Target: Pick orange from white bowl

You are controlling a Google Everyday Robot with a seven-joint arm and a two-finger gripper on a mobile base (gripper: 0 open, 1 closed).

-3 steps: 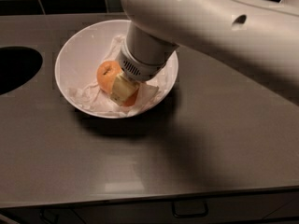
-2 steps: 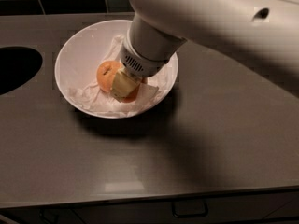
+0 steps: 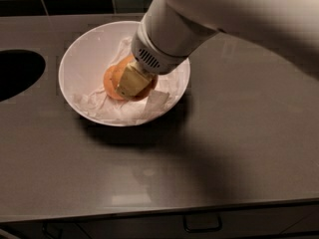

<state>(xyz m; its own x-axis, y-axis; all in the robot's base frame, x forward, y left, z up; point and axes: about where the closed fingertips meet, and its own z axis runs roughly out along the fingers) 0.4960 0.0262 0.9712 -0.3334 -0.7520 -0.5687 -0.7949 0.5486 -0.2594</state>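
One counter [image 3: 224, 148]: dark grey; it carries the white bowl [image 3: 79, 49], which stands on its far left part and serves as the landmark for everything below.
Arm [image 3: 169, 34]: pale and bulky, it comes in from the right of the bowl and above it, and its ribbed wrist hangs over the bowl's right half.
Dark opening [image 3: 15, 73]: a round hole in the counter, left of the bowl and apart from it.
Paper [image 3: 99, 106]: crumpled and white, it lines the bowl's floor, with most of it showing toward the near rim.
Orange [image 3: 110, 81]: it is in the middle of the bowl above the paper, with its left side showing and the rest covered by the gripper.
Gripper [image 3: 130, 83]: yellowish, it is down inside the bowl and lies against the orange's front and right side.
Grip: it is clamped on the fruit, though the far side is hidden.
Done so far: the reach appears finished, with the gripper at the orange.
Left to do: the lift clear of the bowl's rim; the orange is already coming up.
Change from a second ago: the wrist has swung higher and nearer the bowl's far rim and the arm looms larger, while the orange has risen with the gripper and the bowl has kept much the same place.
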